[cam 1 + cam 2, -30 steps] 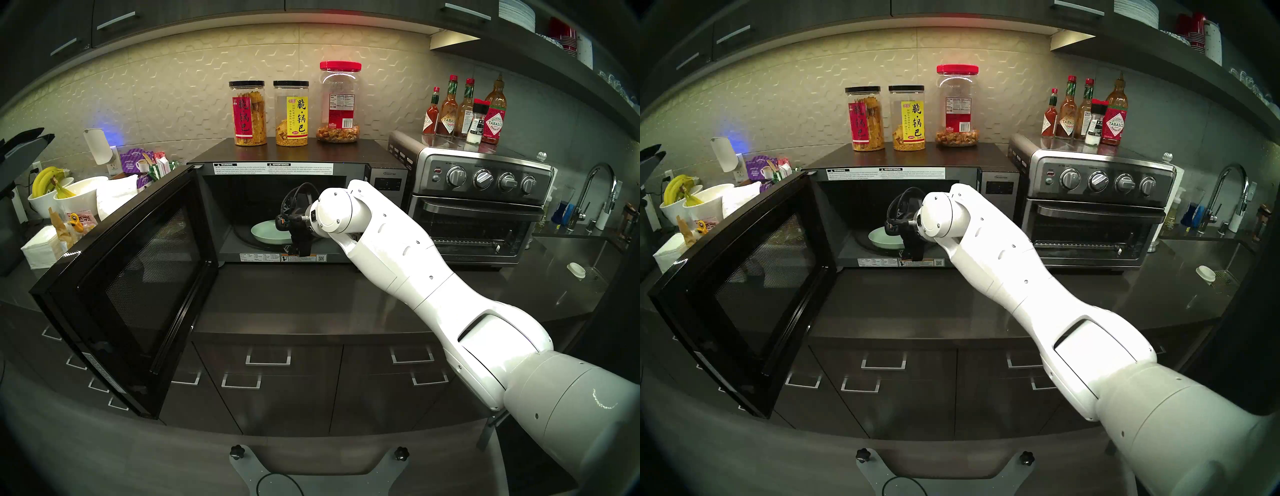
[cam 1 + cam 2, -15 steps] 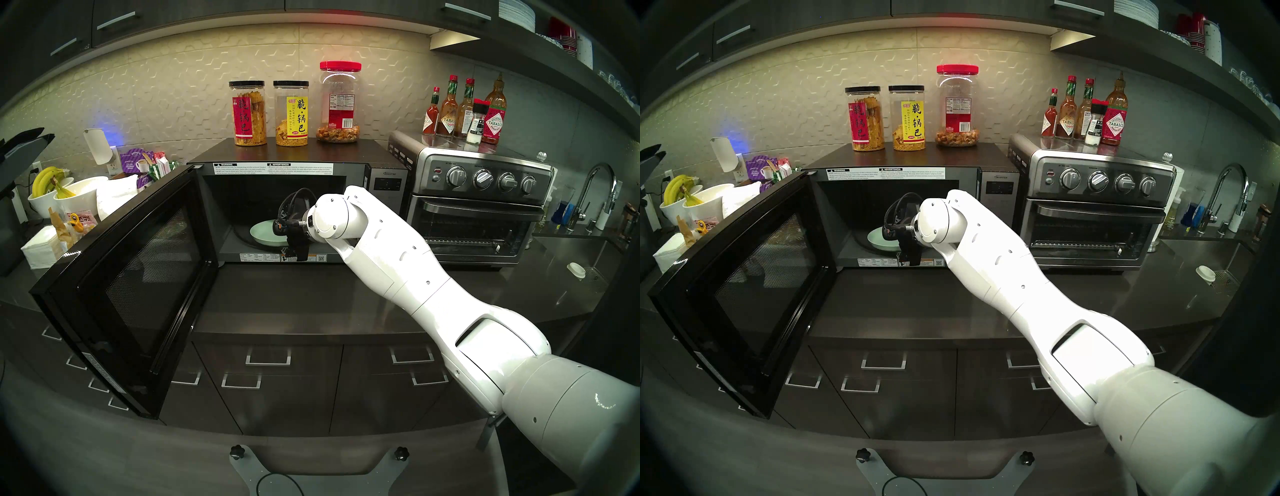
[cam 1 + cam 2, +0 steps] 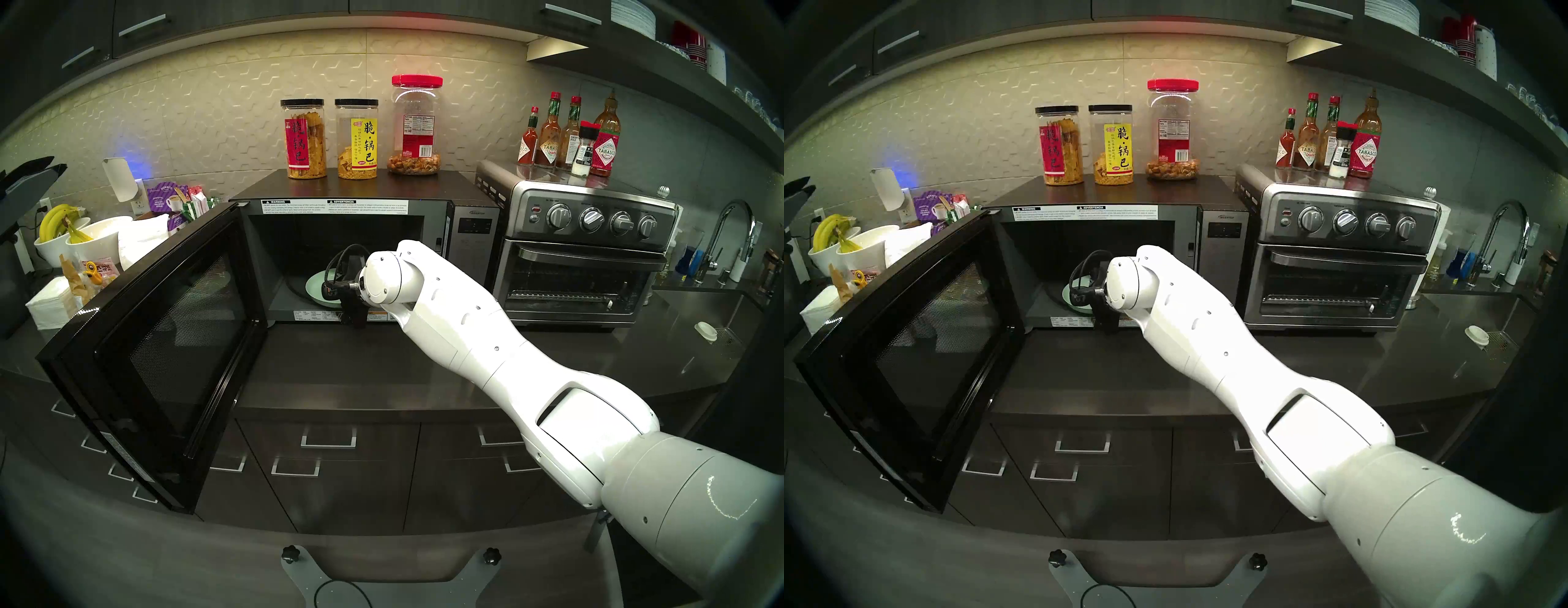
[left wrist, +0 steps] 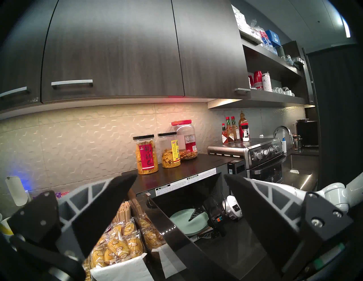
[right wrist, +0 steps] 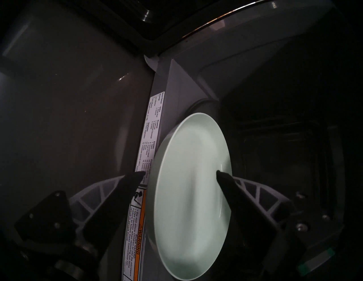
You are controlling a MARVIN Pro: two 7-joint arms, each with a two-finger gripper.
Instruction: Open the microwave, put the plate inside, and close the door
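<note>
The plate [image 3: 316,286], pale green and empty, sits tilted inside the microwave [image 3: 369,187], its front edge tipped down, near the front edge of the oven floor, on the dark round turntable. Starting at the left end of the counter [image 3: 365,365], white bowls hold bananas [image 3: 57,218], with snack packets beside them. Next comes the door [image 3: 157,339], swung wide open on its left hinge so that its mesh inner window faces the cavity. On the microwave's top stand three snack jars [image 3: 356,138] in a row along the back edge. The right gripper [image 5: 179,174] reaches in through the opening from the right, turned on its side, its fingers spread: one fingertip [image 5: 221,174] lies over the plate's inner face, the other sits outside the rim over the warning label on the front sill; whether either touches the plate cannot be told. The left gripper [image 4: 179,179] hangs raised at the far left with its fingers spread wide on nothing. Right of the microwave stands a steel toaster oven [image 3: 589,254] with sauce bottles [image 3: 568,133] on top, then a sink tap [image 3: 736,237].
</note>
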